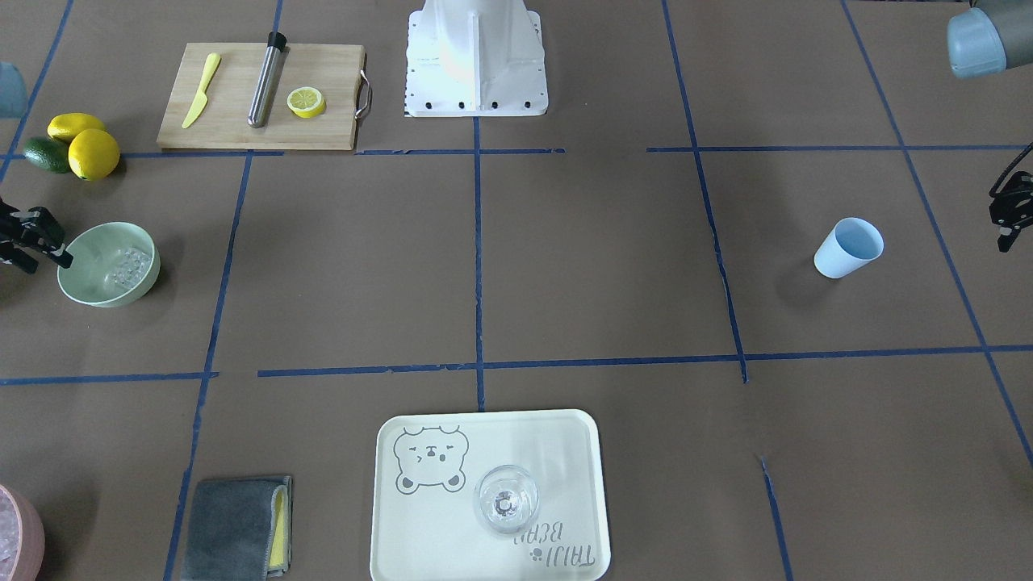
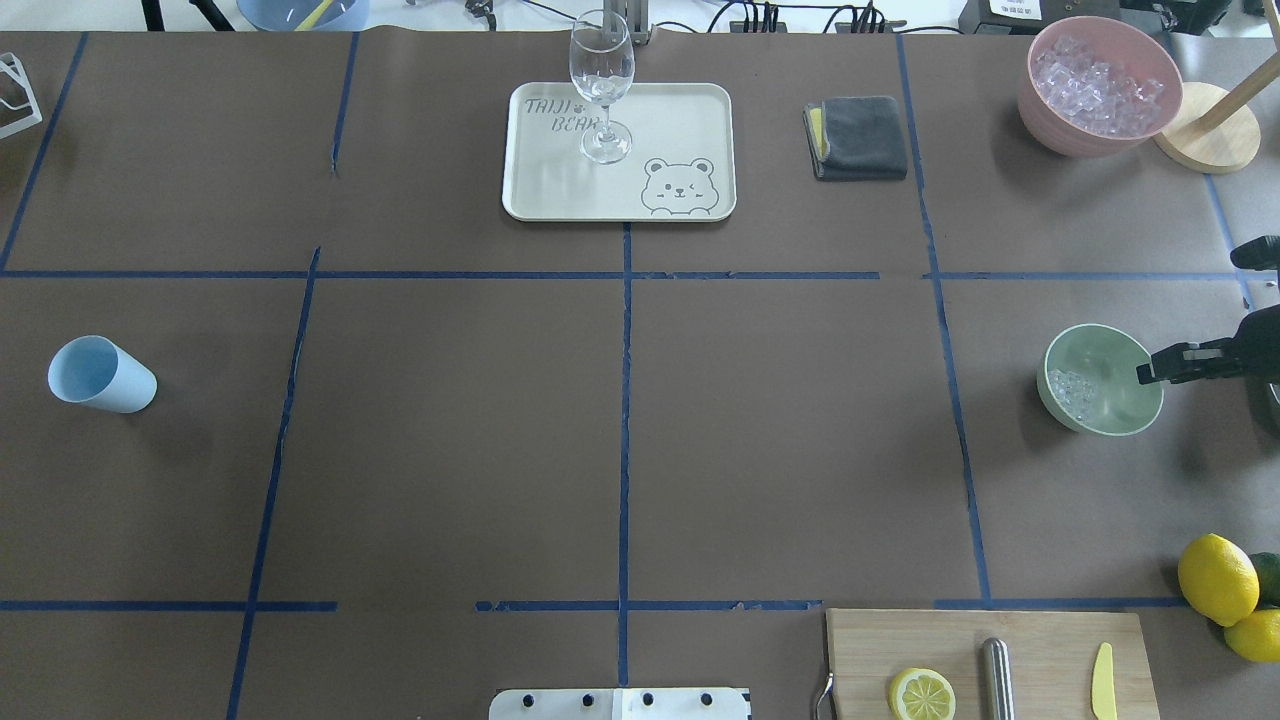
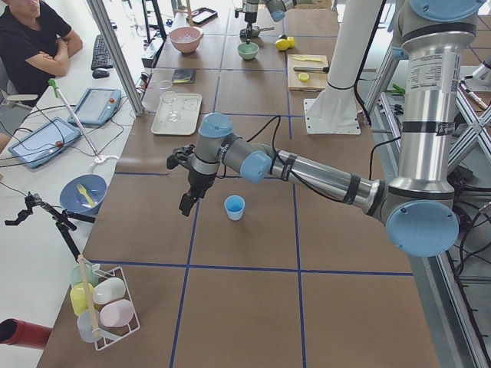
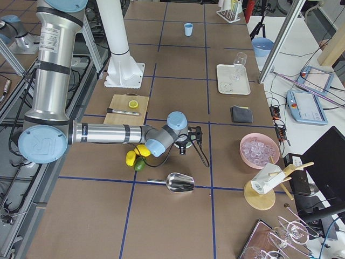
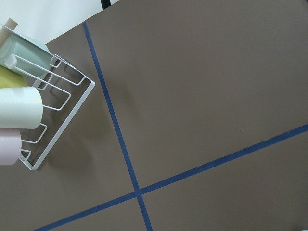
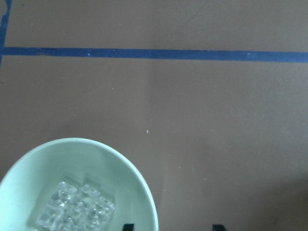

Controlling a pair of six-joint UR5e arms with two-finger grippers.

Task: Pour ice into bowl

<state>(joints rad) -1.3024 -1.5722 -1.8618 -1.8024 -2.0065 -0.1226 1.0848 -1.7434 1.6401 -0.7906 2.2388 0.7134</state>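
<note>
The mint-green bowl [image 1: 84, 282] [image 2: 1115, 410] [image 6: 120, 166] stands well in from the table's edge on the robot's right side. A small cluster of clear ice [image 1: 129, 269] [image 2: 1071, 392] [image 6: 77, 211] lies inside it. My right gripper [image 1: 47, 262] [image 2: 1146, 374] [image 6: 172, 226] hovers at the bowl's rim, open, with the rim between its fingers. A light blue cup [image 1: 847, 248] [image 2: 100, 375] [image 3: 234, 207] stands upright on the opposite side. Beside the cup hangs my left gripper [image 1: 1006, 234] [image 3: 186, 203]; it is open.
A metal scoop [image 4: 178, 182] lies on the table past the lemons [image 4: 135, 156]. A pink bowl [image 2: 1045, 110] holds crushed ice. Tray [image 2: 680, 110] with wine glass [image 2: 602, 80], grey cloth [image 2: 858, 137], cutting board [image 1: 234, 129], cup rack [image 5: 29, 110]. A person [image 3: 34, 38] sits by the table.
</note>
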